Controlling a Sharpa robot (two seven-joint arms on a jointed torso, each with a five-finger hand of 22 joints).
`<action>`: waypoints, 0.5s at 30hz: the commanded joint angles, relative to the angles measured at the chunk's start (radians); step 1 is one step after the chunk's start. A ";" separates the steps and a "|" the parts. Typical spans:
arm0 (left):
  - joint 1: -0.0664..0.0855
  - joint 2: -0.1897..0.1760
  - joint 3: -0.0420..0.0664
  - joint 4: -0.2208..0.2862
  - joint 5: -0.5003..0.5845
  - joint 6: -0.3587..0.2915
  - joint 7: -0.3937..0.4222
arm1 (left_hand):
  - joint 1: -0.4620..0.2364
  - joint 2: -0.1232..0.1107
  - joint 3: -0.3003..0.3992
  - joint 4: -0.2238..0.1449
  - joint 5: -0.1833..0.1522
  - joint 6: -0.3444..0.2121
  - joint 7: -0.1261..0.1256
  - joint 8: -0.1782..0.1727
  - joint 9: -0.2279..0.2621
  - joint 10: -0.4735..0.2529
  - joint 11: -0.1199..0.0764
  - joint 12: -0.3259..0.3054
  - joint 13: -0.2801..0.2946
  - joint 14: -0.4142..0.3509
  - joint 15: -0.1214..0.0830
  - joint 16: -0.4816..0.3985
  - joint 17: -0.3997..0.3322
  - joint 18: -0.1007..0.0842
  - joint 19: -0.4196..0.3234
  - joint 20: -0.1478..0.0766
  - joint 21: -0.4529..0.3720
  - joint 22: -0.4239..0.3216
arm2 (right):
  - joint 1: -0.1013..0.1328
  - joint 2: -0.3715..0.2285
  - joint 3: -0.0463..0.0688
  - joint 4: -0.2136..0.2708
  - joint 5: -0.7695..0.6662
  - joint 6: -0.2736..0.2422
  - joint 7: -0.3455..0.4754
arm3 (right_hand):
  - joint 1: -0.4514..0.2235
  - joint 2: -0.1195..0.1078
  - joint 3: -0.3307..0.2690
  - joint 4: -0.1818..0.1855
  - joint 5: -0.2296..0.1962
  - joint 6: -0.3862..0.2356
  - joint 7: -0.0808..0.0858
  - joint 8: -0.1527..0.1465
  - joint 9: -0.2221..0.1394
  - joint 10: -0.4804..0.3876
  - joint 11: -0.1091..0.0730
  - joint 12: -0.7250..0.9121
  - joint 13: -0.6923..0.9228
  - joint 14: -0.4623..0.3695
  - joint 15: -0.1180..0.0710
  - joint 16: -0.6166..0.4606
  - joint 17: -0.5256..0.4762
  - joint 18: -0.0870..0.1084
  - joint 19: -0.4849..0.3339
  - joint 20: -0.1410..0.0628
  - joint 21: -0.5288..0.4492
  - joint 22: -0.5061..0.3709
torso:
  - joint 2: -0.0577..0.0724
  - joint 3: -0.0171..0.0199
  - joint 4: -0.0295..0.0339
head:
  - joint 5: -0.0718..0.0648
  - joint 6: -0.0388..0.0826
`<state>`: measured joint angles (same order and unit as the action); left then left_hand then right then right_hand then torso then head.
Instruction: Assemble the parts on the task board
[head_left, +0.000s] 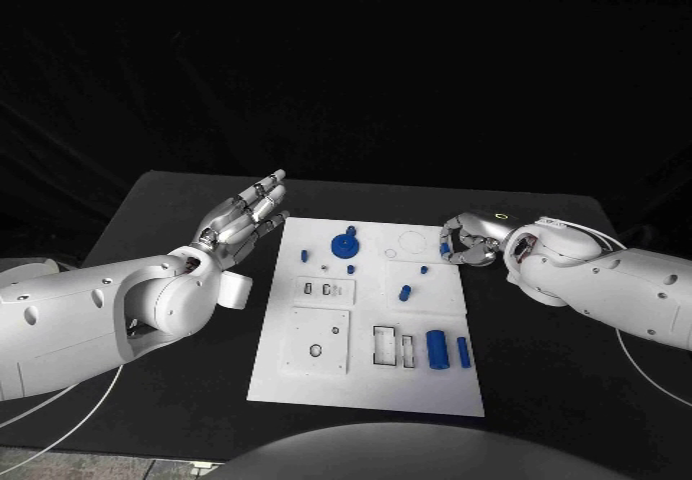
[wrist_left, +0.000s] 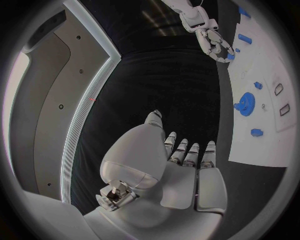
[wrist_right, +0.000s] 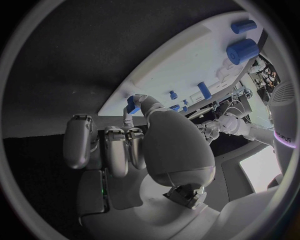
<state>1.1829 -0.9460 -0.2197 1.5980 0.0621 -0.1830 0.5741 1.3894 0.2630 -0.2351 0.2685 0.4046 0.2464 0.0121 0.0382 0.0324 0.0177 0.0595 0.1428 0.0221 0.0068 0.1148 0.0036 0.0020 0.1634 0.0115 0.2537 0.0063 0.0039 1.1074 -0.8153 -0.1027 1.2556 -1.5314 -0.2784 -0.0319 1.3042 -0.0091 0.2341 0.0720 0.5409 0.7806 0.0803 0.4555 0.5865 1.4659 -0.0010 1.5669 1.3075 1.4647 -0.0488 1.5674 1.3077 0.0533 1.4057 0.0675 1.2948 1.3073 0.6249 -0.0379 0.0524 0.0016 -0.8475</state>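
Note:
The white task board (head_left: 368, 375) lies in the middle of the black table. A blue gear (head_left: 345, 246) stands near its far end, and two blue cylinders (head_left: 437, 350) lie near its right front. My right hand (head_left: 469, 241) hovers at the board's far right edge, thumb and a finger pinching a small blue part (wrist_right: 132, 104). That hand (wrist_left: 215, 44) shows in the left wrist view too, beside the board (wrist_left: 259, 150). My left hand (head_left: 245, 218) is held flat just left of the board, fingers (wrist_left: 190, 155) stretched out and holding nothing.
Small blue pegs (head_left: 304, 256) (head_left: 405, 293) lie on the board, with rectangular slots (head_left: 385, 343) and a square plate (head_left: 319, 340) toward the front. Bare black table (head_left: 548, 400) lies on both sides of the board.

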 joint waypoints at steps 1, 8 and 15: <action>0.000 0.000 0.001 0.001 0.000 0.021 0.003 | 0.010 0.001 0.003 0.000 0.006 0.003 0.003 0.005 0.001 -0.002 0.006 0.006 0.002 -0.001 0.007 0.003 0.002 0.018 -0.002 0.007 0.001 0.002 | 0.000 -0.003 0.000 0.014 0.014 -0.045 0.007 | -0.011 0.007 0.012 0.003 0.015 0.014 -0.008 0.012 0.021 0.105 -0.005 0.004 0.263 0.106 -0.006 0.003 0.263 0.014 0.000 -0.008 -0.003 0.175 | -0.001 -0.0003 -0.0012 | 0.003 -0.001; 0.000 0.000 0.001 0.001 0.000 0.020 0.000 | 0.011 0.002 0.004 0.000 0.007 0.003 0.003 0.005 0.001 -0.002 0.007 0.007 0.002 0.000 0.007 0.003 0.002 0.018 -0.002 0.007 0.001 0.002 | 0.030 -0.020 0.000 0.118 0.038 -0.050 -0.018 | -0.015 0.001 0.015 0.003 0.022 0.017 -0.005 0.015 0.025 0.105 -0.003 0.004 0.263 0.106 -0.005 0.003 0.263 0.015 0.000 -0.009 -0.004 0.174 | -0.001 -0.0006 0.0005 | 0.003 0.000; 0.000 0.003 0.001 0.001 0.000 0.020 -0.005 | 0.013 0.002 0.006 -0.002 0.008 0.004 0.002 0.005 0.002 -0.001 0.009 0.009 0.002 0.000 0.008 0.003 0.002 0.018 -0.002 0.008 0.002 0.002 | 0.057 -0.008 0.000 0.239 0.038 -0.032 -0.059 | -0.012 -0.011 0.024 -0.005 0.020 0.037 -0.007 0.021 0.030 0.105 -0.004 0.004 0.263 0.106 -0.006 0.003 0.263 0.015 0.001 -0.009 -0.004 0.174 | -0.002 -0.0021 0.0019 | -0.002 0.003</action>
<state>1.1827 -0.9455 -0.2198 1.5972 0.0621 -0.1813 0.5667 1.3934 0.2670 -0.2351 0.2685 0.4087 0.2464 0.0121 0.0382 0.0323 0.0176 0.0594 0.1474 0.0231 0.0082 0.1163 0.0036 0.0029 0.1635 0.0115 0.2537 0.0063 0.0048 1.1633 -0.8308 -0.1014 1.4792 -1.4957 -0.3153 -0.0549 1.2946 -0.0133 0.2519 0.0678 0.5625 0.7847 0.0844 0.4561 0.5865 1.4659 -0.0009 1.5669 1.3074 1.4647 -0.0487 1.5674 1.3075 0.0533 1.4057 0.0676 1.2949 1.3080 0.6233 -0.0396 0.0543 0.0006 -0.8464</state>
